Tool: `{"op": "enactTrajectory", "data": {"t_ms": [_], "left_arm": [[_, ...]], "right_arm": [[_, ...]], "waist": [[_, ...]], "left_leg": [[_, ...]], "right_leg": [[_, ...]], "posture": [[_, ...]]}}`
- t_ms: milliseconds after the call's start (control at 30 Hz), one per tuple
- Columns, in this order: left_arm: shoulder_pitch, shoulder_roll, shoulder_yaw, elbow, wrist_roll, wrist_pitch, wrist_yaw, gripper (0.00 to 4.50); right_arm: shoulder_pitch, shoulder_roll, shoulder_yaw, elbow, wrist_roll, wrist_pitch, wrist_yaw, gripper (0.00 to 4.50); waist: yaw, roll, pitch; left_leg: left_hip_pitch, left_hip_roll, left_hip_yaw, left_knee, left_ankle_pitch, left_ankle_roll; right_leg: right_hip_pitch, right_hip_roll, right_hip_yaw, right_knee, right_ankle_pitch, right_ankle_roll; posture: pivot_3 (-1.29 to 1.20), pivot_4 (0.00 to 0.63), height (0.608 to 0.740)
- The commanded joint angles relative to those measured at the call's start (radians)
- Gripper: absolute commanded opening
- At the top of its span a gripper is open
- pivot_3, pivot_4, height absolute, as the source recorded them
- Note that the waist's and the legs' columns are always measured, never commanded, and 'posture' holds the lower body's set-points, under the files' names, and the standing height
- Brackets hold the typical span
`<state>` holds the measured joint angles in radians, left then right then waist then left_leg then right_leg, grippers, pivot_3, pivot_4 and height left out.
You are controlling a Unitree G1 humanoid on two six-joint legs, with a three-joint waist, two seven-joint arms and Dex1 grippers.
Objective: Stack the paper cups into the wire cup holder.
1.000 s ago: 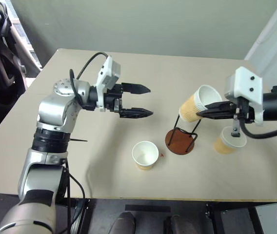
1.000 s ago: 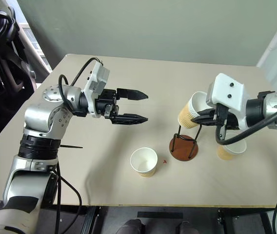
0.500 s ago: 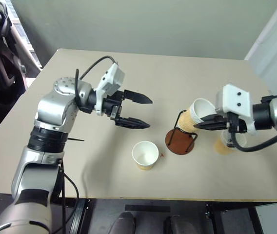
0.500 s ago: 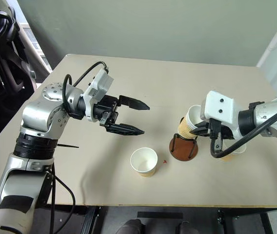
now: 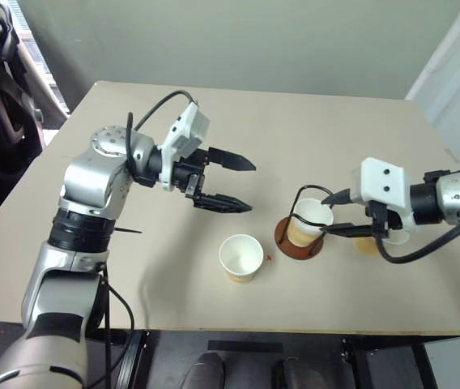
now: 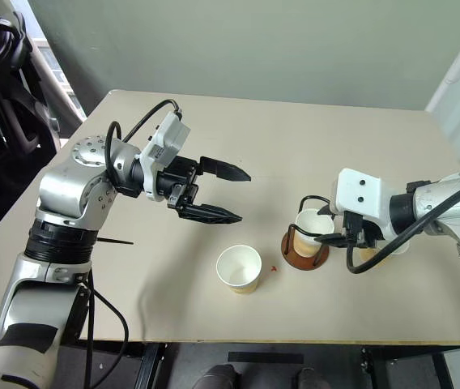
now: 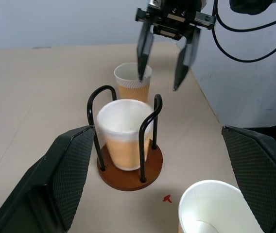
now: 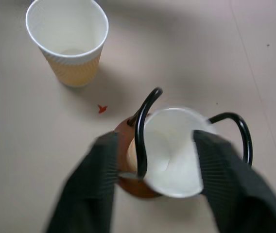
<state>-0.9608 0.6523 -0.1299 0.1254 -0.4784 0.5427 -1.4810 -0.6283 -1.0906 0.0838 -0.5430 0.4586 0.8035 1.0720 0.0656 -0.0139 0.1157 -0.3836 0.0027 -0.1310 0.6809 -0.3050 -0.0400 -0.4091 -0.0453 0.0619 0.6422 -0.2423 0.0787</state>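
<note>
Tan paper cup point(image 7: 124, 137) sitting upright inside black-wire cup holder point(image 7: 128, 171), right gripper point(image 7: 163, 73) hovering beside it, jaws apart, left gripper point(image 5: 235, 185) hanging wide-open over the desk point(image 5: 311, 130)

Your left arm point(image 5: 92, 194) has silver-grey metal shells, a round screw-studded shoulder cap and black ribbed joints. Just behind the left gripper point(image 5: 236, 185) sits a white camera housing point(image 5: 185, 138), fed by a looping black cable point(image 5: 153, 109). Its fingers point(image 5: 234, 163) are black and pointed. Behind the right gripper point(image 5: 337, 214), a white block point(image 5: 382, 188) carries two dark screws, with black cable trailing.
</note>
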Motion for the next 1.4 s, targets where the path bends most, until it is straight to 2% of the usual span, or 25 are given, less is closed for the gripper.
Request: {"op": "enactTrajectory", "data": {"t_ms": [33,300,433,667,1000,1400], "left_arm": [[-0.011,-0.002,0.016,-0.033,-0.012,-0.011,0.000,4.50],[-0.001,-0.026,0.028,-0.048,-0.038,-0.012,0.006,4.50],[0.000,-0.038,0.029,-0.036,-0.039,-0.030,0.009,4.50],[-0.012,-0.049,0.022,-0.026,-0.044,-0.031,0.004,4.50],[-0.021,-0.055,0.017,-0.008,-0.039,-0.039,-0.004,4.50],[-0.022,-0.043,0.012,-0.006,-0.036,-0.045,-0.015,4.50]], "right_arm": [[-0.033,0.040,-0.082,0.010,0.032,0.020,-0.056,3.11],[-0.008,0.151,-0.217,0.008,0.146,0.147,-0.185,3.11],[0.042,0.076,-0.251,0.011,0.120,0.186,-0.210,3.11],[0.261,-0.052,-0.311,-0.035,0.062,0.133,-0.193,3.11],[0.479,-0.099,-0.443,-0.062,0.017,0.106,-0.185,3.11],[0.604,-0.137,-0.430,0.002,-0.070,0.012,-0.151,3.11]], "waist": [[0.000,0.000,0.000],[0.001,0.000,0.000],[0.004,0.000,0.000],[0.006,0.000,0.000],[0.006,0.000,0.000],[0.006,0.000,0.000]], "left_leg": [[0.000,0.000,0.000,0.000,0.000,0.000],[0.000,0.000,0.000,0.000,0.000,0.000],[0.000,0.000,0.000,0.000,0.000,0.000],[0.000,0.000,0.000,0.000,0.000,0.000],[0.001,0.000,0.001,0.000,0.000,0.000],[0.001,0.000,0.001,0.000,0.000,0.001]], "right_leg": [[0.000,0.000,0.000,0.000,0.000,0.000],[0.000,0.000,0.000,0.000,0.000,0.000],[0.001,0.000,0.000,0.000,0.000,0.000],[0.001,-0.001,0.000,0.000,0.000,0.000],[0.002,0.000,0.000,0.000,0.000,0.000],[0.002,0.000,0.000,0.000,0.000,0.001]], "posture": [[0.00,0.150,0.740],[0.00,0.150,0.740],[0.00,0.150,0.740],[0.00,0.150,0.740],[0.00,0.150,0.740],[0.00,0.150,0.740]]}}
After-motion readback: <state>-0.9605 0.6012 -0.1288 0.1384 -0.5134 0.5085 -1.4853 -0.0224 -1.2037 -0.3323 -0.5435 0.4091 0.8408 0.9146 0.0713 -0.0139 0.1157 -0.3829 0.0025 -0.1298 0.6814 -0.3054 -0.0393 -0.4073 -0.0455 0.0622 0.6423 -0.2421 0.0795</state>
